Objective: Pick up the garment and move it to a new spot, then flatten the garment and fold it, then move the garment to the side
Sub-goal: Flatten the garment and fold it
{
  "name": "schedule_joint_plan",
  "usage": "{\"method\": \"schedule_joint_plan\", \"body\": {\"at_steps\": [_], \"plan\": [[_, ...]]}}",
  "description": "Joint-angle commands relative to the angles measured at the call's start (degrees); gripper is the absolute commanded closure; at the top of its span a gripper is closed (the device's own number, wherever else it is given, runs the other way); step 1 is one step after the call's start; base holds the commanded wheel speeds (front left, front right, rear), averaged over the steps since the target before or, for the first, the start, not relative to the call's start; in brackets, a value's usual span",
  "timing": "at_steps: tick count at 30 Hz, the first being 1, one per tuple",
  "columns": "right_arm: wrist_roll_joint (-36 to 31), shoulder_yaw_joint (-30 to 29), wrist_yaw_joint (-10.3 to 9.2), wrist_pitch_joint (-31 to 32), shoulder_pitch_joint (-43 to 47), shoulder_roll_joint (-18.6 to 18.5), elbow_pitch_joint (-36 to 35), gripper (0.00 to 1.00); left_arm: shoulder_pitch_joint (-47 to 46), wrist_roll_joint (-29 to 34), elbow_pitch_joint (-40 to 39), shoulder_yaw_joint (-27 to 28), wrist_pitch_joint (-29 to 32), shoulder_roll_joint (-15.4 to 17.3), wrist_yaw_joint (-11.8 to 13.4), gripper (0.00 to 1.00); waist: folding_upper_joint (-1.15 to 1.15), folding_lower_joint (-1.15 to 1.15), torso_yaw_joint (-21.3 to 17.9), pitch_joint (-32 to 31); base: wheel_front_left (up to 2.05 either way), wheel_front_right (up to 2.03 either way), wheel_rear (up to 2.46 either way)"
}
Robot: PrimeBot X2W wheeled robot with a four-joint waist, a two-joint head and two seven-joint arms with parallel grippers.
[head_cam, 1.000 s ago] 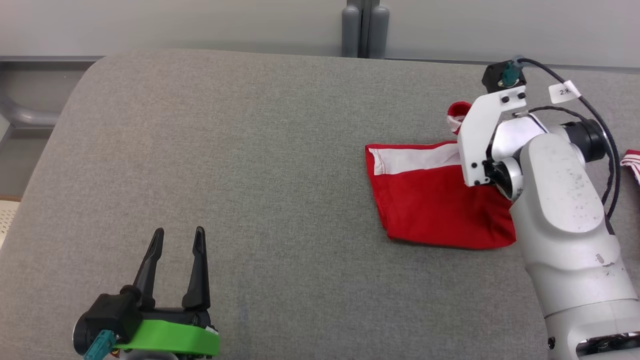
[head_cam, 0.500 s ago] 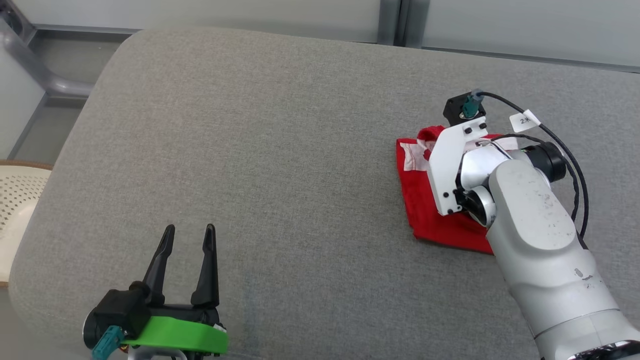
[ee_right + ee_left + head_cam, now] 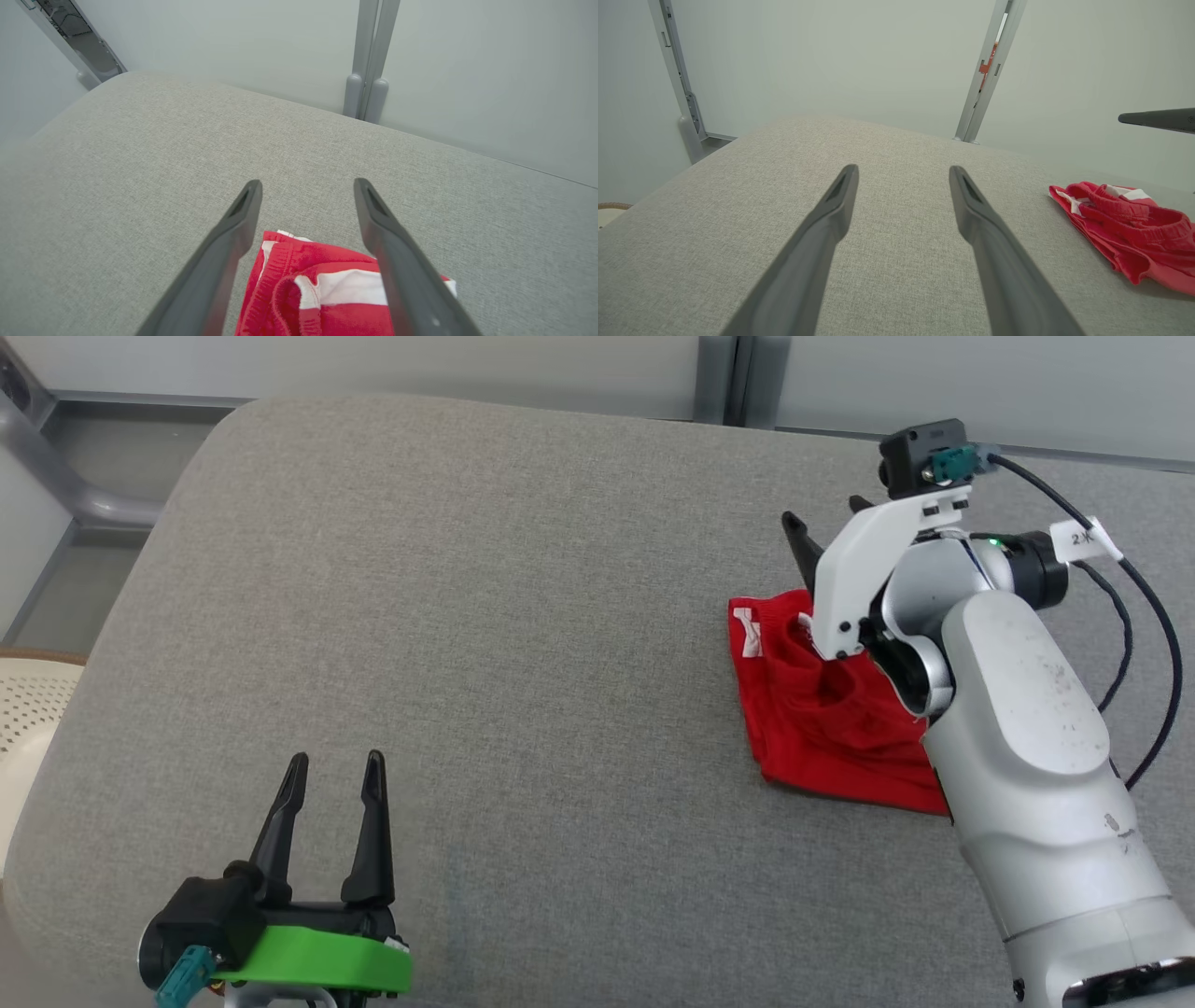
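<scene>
The red garment (image 3: 822,709) with white trim lies bunched and folded on the grey table (image 3: 467,616), at its right side. My right gripper (image 3: 826,523) hovers open just above the garment's far edge, nothing between its fingers. In the right wrist view the garment (image 3: 317,289) sits below the open right gripper (image 3: 307,184). My left gripper (image 3: 336,761) rests open and empty near the table's front left. In the left wrist view the left gripper (image 3: 903,170) points across bare table, with the garment (image 3: 1125,224) off to its right.
A cream perforated basket (image 3: 28,709) stands beyond the table's rounded left edge. A grey post (image 3: 719,378) rises behind the far edge against a pale wall. A black cable (image 3: 1148,616) loops off my right wrist.
My right gripper has lifted off the garment and now stands open above its far edge. The garment has become a smaller, more bunched pile. The head camera shifted; the left gripper held still.
</scene>
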Motion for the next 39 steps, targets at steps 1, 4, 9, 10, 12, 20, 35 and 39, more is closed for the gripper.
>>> {"method": "schedule_joint_plan", "body": {"at_steps": [1,4,9,10,12,20,35,39], "plan": [[-2.63,-1.24,-0.11,-2.18,2.37,-0.24,-0.26,0.00,0.27,0.70,-0.14,0.27,0.01,0.10,-0.14,0.00,0.00,0.00,-0.87,-0.67,0.00,0.00,0.00],[-6.96,-3.65,-0.11,-4.94,5.93,-0.22,-1.10,0.66,0.66,0.77,-0.34,0.35,0.01,0.10,-0.14,0.00,0.00,0.00,-1.57,-0.98,0.00,0.00,0.00],[-11.79,-5.02,-0.11,-9.13,13.40,-0.26,-3.90,1.00,0.81,0.81,-0.62,0.39,0.01,0.10,-0.14,0.00,0.00,0.00,-2.57,-0.85,0.00,0.00,0.00],[-12.35,-5.22,-0.11,-9.91,14.51,-0.24,-4.16,1.00,0.72,0.81,-0.64,0.37,0.01,0.10,-0.14,0.00,0.00,0.00,-2.69,-0.77,0.00,0.00,0.00],[-12.79,-5.42,-0.11,-11.28,16.87,-0.19,-3.84,1.00,0.39,0.79,-0.60,0.16,0.01,0.10,-0.14,0.00,0.00,0.00,-2.74,-0.61,0.00,0.00,0.00],[-10.19,0.53,-0.11,-17.41,19.82,-0.26,-1.56,1.00,-0.54,0.64,-0.31,-0.21,0.01,0.10,-0.14,0.00,0.00,0.00,-2.54,-0.04,0.00,0.00,0.00],[-0.11,12.92,-0.10,-22.70,15.36,-0.19,7.13,1.00,-1.05,0.87,0.44,-0.70,0.01,0.09,-0.15,0.00,0.00,0.00,-2.03,-0.13,0.00,0.00,0.00],[3.61,13.63,-0.11,-25.03,15.35,-0.23,7.01,0.00,-0.13,1.16,0.55,0.00,0.01,0.09,-0.15,0.00,0.00,0.00,-2.92,-1.27,0.00,0.00,0.00]]}}
